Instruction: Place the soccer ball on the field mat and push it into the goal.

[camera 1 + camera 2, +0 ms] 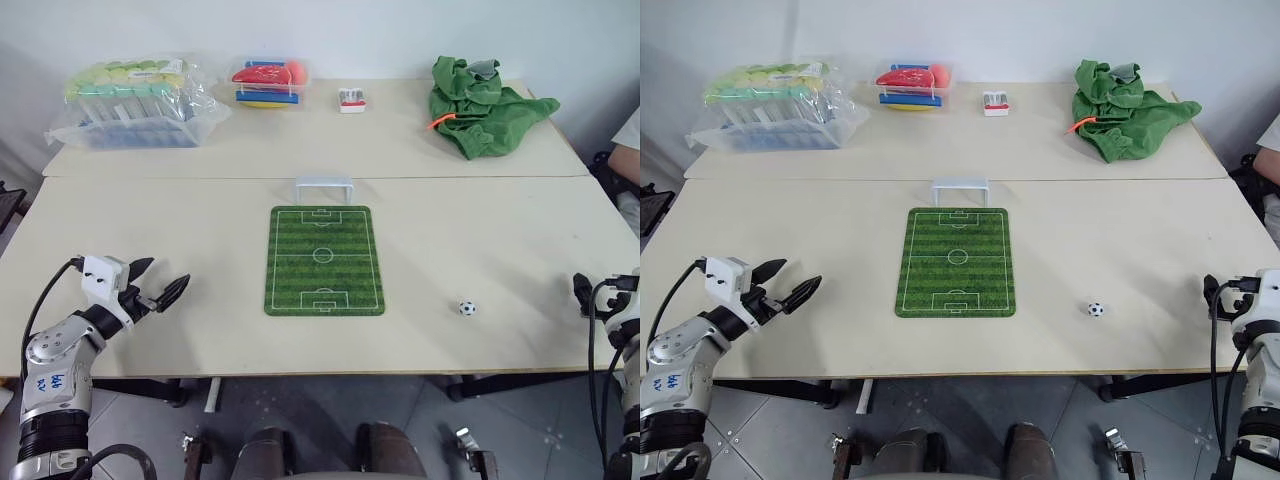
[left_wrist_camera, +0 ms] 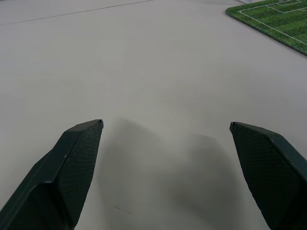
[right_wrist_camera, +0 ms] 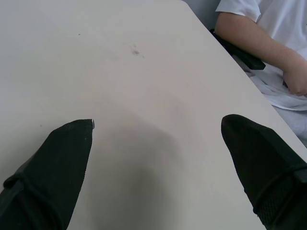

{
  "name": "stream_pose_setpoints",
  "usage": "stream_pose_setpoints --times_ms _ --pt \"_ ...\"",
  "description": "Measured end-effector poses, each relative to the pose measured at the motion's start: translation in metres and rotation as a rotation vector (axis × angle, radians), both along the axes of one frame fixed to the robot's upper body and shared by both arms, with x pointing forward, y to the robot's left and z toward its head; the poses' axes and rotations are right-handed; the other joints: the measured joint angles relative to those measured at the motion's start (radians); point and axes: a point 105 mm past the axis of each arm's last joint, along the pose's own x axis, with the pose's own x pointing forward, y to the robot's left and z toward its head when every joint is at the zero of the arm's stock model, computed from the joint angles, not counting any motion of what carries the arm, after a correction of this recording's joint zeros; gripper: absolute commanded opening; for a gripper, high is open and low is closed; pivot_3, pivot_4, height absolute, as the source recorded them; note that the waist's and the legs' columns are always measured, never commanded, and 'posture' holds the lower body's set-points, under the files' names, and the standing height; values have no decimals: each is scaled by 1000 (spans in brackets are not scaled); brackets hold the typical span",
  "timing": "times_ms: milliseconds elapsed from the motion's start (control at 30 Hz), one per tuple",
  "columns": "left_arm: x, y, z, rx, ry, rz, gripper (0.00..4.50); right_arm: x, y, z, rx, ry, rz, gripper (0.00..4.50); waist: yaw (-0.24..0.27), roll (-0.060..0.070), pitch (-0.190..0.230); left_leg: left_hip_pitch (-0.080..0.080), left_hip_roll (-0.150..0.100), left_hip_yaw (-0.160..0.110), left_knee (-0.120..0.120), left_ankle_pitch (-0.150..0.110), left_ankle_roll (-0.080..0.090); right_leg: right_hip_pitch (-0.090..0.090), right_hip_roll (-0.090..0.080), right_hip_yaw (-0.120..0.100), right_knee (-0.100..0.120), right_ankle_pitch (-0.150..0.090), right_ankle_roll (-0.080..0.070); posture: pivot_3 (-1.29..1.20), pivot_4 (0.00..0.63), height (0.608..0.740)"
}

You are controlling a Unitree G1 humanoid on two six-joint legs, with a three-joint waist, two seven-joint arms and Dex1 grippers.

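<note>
The soccer ball, tiny and white with black patches, rests on the bare table to the right of the field mat. The green striped mat lies flat at the table's middle. The pale goal stands at the mat's far end. My left gripper hovers open over the table, left of the mat, with nothing between its fingers. My right gripper is open and empty near the table's right edge, to the right of the ball.
On the far table stand a plastic bag of boxes, a clear tub of coloured items, a small white-and-red box and a crumpled green cloth. A person's arm is just beyond the table's right edge.
</note>
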Motion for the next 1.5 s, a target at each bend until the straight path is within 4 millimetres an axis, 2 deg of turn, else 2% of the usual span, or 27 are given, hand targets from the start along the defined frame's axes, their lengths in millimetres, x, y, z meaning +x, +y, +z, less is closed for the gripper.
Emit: stream_pose_setpoints --times_ms 167,467,600,633,700,800,900,1100,1333,1433,1500 --pt "6 0 0 16 -22 31 4500 -8 2 2 -33 9 18 4486 0 0 0 0 0 0 0 0 0 0 0 0 0 0 0 0 150 740" --pt "9 -8 2 -18 -10 -21 4500 -4 42 33 -46 11 273 4486 0 1 0 0 0 0 0 0 0 0 0 1 0 0 0 0 150 740" --pt "6 -37 11 -28 -63 -225 4500 15 105 77 -106 33 610 4486 0 1 1 0 1 0 1 0 0 0 1 0 1 0 0 0 150 740" --pt "5 -44 15 -33 -88 -268 4500 16 123 83 -137 52 701 4486 2 1 1 0 1 -1 1 0 0 0 1 0 1 0 0 0 150 740" --pt "1 -54 21 -43 -125 -351 4500 12 155 76 -162 116 869 4486 4 0 0 -1 1 -2 1 0 0 0 1 -2 1 0 0 0 150 740" --pt "-12 -62 20 -100 -140 -450 4500 1 179 46 -142 255 1035 4486 17 0 0 -2 -1 -2 2 -2 2 0 0 -3 0 0 0 0 150 740" --pt "-22 -64 16 -108 -131 -486 4500 -5 184 29 -135 335 1099 4486 28 -1 1 -2 -6 -2 3 -2 2 0 -1 -2 -1 1 1 0 150 740" --pt "-37 -63 10 -108 -109 -483 4500 -11 174 18 -144 406 1119 4486 26 -1 1 -2 -5 -2 4 -2 2 1 -1 -2 0 1 1 0 150 740" --pt "-41 -59 12 -107 -117 -454 4500 -22 170 3 -125 456 1134 4486 27 -1 1 -1 -4 -2 4 -2 2 1 -1 -2 -1 1 1 0 150 740" --pt "-40 -60 12 -109 -119 -454 4500 -21 170 2 -139 446 1127 3917 26 -1 1 -1 -4 -2 4 -2 2 1 -1 -2 0 1 1 0 150 740" --pt "-39 -61 14 -108 -124 -457 4500 -21 170 1 -140 438 1127 3263 26 -1 1 -1 -4 -2 4 -2 2 1 -1 -2 0 1 1 0 150 740"
